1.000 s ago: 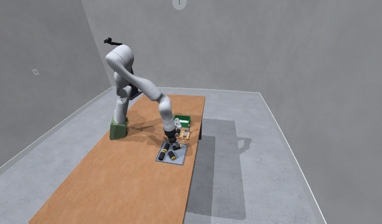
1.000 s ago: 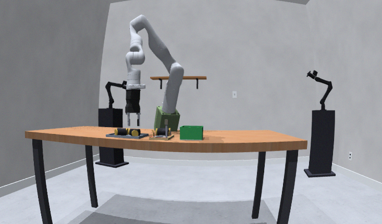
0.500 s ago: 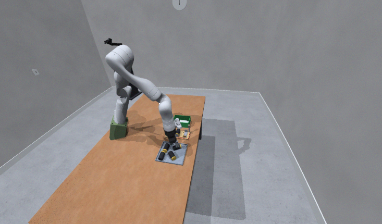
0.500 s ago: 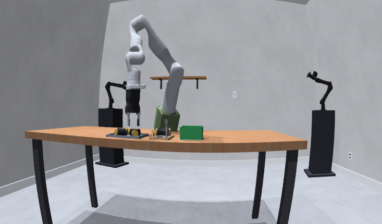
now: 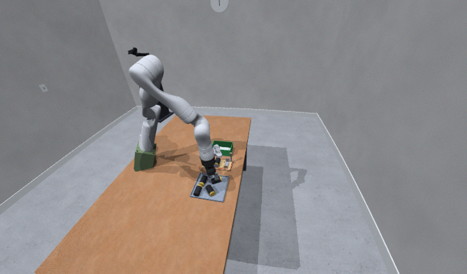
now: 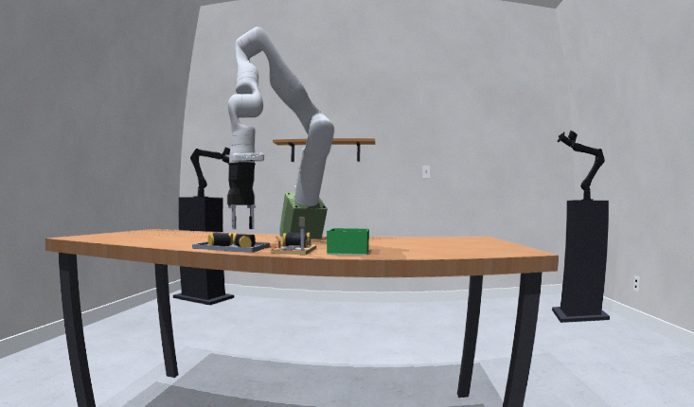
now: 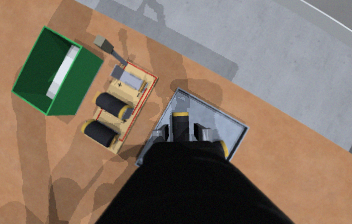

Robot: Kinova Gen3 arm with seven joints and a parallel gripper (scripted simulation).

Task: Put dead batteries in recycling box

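battery: black with a yellow cap [image 7: 180,123], lying in the grey tray [image 7: 230,129], centre of the wrist frame

relation: it sits right between my fingers, long axis running up the frame, across the gap, so I'd say a straight drop gets it

claw [image 6: 241,219]: spread wide, nothing in it, hanging just above the tray

arm: wrist pointing straight down, elbow folded high

others: two batteries in the holder [image 7: 139,100], left of the tray

box [image 7: 33,82]: green, upper left, standing on the table [image 6: 440,257]

I'm seeing wall shelf [image 6: 324,142] hanging behind | black pedestals [image 6: 586,253] standing on floor | wall clock [image 5: 219,4] showing up high | outlet [image 6: 426,171] sitting beside shelf
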